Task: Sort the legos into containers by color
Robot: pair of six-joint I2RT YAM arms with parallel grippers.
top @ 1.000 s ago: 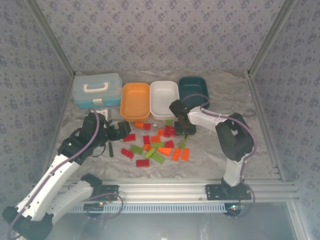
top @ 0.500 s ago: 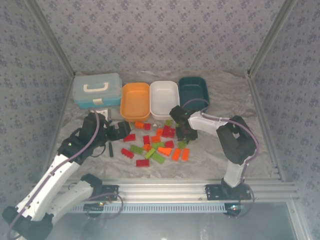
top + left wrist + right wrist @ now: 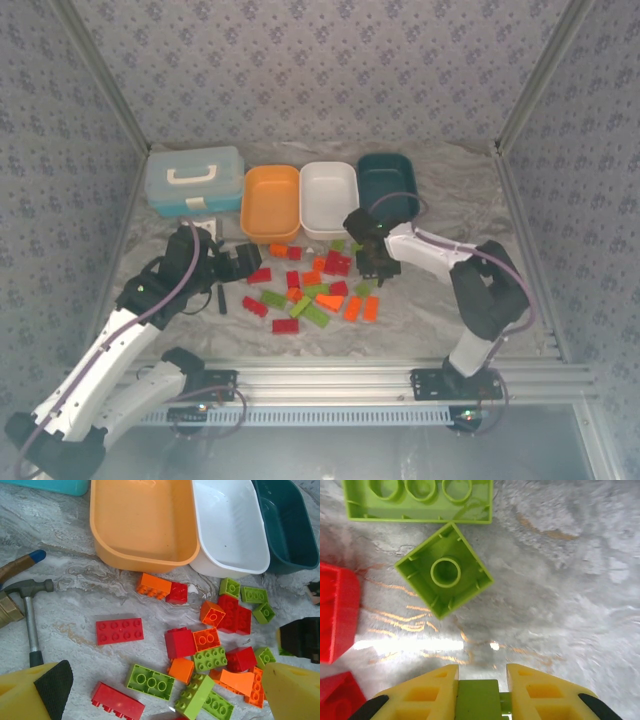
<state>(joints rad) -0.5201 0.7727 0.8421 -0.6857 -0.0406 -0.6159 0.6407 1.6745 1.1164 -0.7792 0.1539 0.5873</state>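
The legos [image 3: 315, 285], red, orange and lime green, lie scattered on the table in front of three empty containers: orange [image 3: 271, 202], white [image 3: 328, 195] and dark teal [image 3: 388, 180]. My right gripper [image 3: 375, 264] sits low at the pile's right edge. In the right wrist view it [image 3: 479, 692] is shut on a lime green lego [image 3: 477, 700] just above the table. My left gripper [image 3: 245, 258] stands open at the pile's left side. In the left wrist view it [image 3: 162, 682] hangs over the bricks with nothing between its fingers [image 3: 40, 692].
A light blue lidded case [image 3: 193, 180] stands left of the orange tray. A small hammer [image 3: 30, 615] and a brown and brass tool [image 3: 220, 297] lie left of the pile. An upturned green square brick [image 3: 444, 576] and red bricks [image 3: 335, 612] lie just ahead of my right gripper.
My right gripper has closed on a lime green lego at the pile's right edge, its arm shifting slightly. The left arm has stayed still and open.
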